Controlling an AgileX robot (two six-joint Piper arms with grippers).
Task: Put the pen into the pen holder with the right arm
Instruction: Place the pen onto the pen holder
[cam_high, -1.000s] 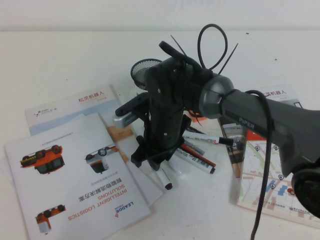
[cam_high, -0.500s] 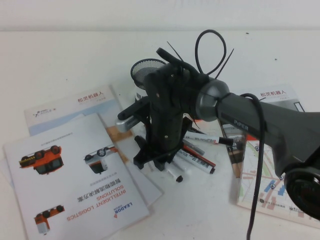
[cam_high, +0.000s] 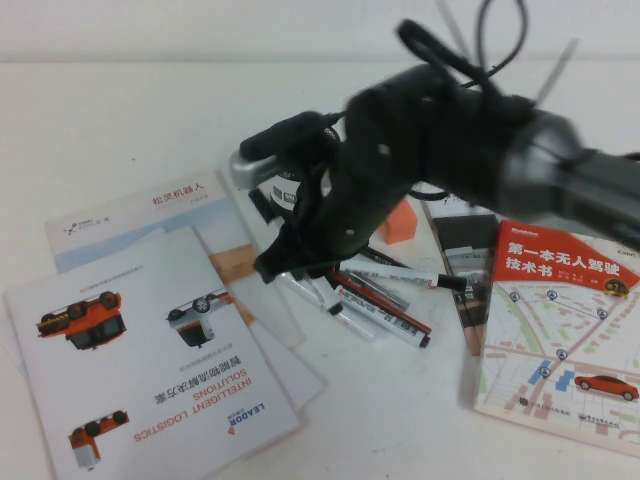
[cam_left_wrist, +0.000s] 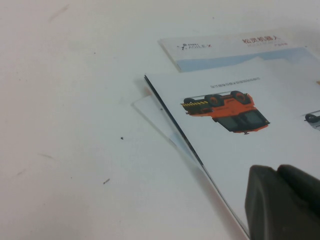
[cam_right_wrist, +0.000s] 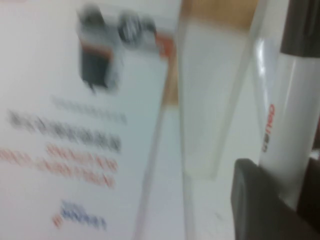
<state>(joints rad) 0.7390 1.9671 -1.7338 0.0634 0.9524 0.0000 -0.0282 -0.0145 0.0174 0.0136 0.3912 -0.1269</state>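
Note:
My right gripper (cam_high: 288, 262) hangs over the brochures, just left of the loose pens, and it is shut on the pen (cam_high: 312, 294). In the right wrist view the pen (cam_right_wrist: 289, 115) is a thick white barrel with a black cap, clamped between the dark fingers (cam_right_wrist: 257, 205) of the right gripper (cam_right_wrist: 290, 197). The right arm hides nearly all of the pen holder; only a bit of its dark lower part with the white label (cam_high: 280, 195) shows under the silver camera block (cam_high: 240, 168). My left gripper (cam_left_wrist: 285, 207) is shut and empty, low over the corner of a brochure.
Several other pens and markers (cam_high: 385, 305) lie loose right of the gripper. Brochures (cam_high: 150, 350) cover the left, and a red-topped map brochure (cam_high: 560, 330) lies at the right. An orange piece (cam_high: 398, 225) sits behind the pens. The left brochure also shows in the left wrist view (cam_left_wrist: 235, 130).
The right arm has swung and turned, carrying the pen up and to the left. The arm now covers the pen holder, whose rim showed before.

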